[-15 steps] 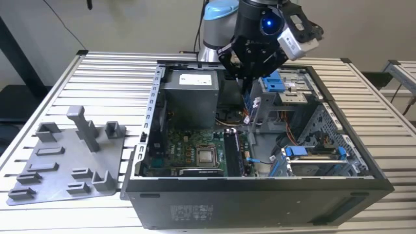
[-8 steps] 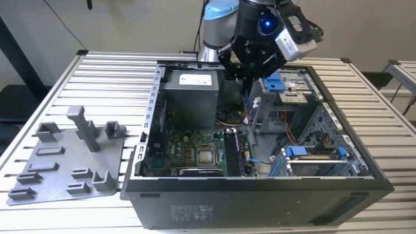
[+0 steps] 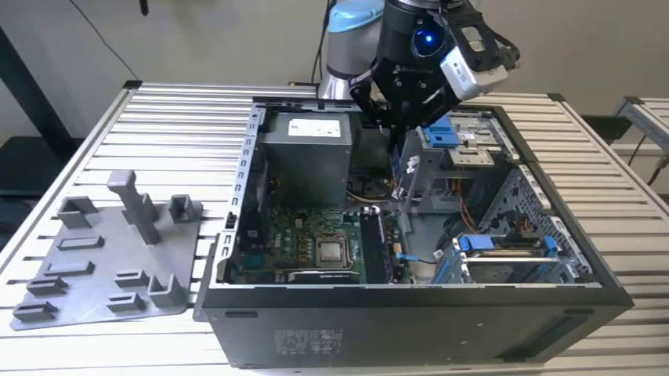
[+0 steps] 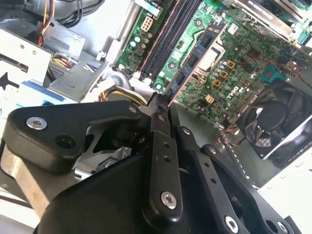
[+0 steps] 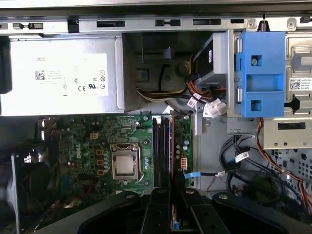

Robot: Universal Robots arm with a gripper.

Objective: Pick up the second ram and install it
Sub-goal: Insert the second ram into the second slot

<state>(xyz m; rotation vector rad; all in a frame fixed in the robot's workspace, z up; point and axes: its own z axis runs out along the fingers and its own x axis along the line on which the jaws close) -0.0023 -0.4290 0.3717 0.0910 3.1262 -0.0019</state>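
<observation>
2nd ram (image 4: pixel 193 58) clamped btwn jaws, edge-on, high above mobo slots (image 4: pixel 168 39).

Soft, even light fills the exterior view: the tabletop (image 3: pixel 136 117) off to both sides of the claw (image 3: pixel 395 125) is bright, and the computer case (image 3: pixel 418 329) beneath the claw holds deep shade. In the second wrist view, bare metal beyond the claw glares white, while the second ram (image 4: pixel 195 58) it pinches looks dark.
</observation>
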